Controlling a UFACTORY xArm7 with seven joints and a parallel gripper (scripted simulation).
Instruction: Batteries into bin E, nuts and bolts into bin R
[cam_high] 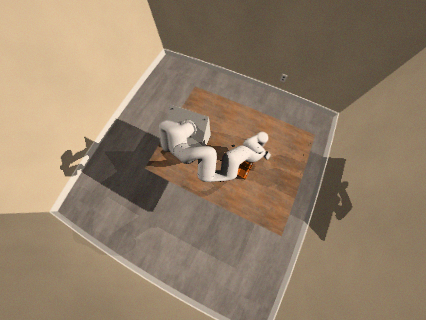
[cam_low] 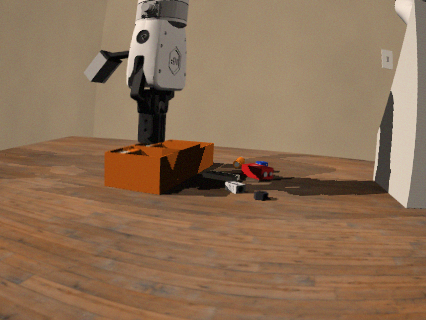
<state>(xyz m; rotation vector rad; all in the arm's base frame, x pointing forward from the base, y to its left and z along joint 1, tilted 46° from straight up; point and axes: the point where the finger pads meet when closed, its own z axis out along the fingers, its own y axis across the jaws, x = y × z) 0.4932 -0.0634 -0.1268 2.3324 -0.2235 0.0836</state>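
Observation:
Orange bins [cam_low: 157, 165] stand side by side on the wooden table; their letters do not show. They appear in the overhead view [cam_high: 244, 170], partly under the arm. My gripper [cam_low: 151, 136] hangs upright just above the left bin's rim, fingers shut, and I see nothing between them. The arm hides it in the overhead view [cam_high: 267, 155]. A small thing [cam_low: 131, 149] lies inside the left bin at the rim. To the right of the bins lie small things: an orange piece [cam_low: 239, 161], a blue piece [cam_low: 261, 163], a red block [cam_low: 258, 171], a pale grey piece [cam_low: 234, 186] and a black piece [cam_low: 260, 195].
The robot's white base [cam_low: 405, 110] rises at the right edge of the side view. A dark flat thing [cam_low: 220, 175] lies between the bins and the red block. A grey box [cam_high: 192, 125] holds the arm's base at the table's back.

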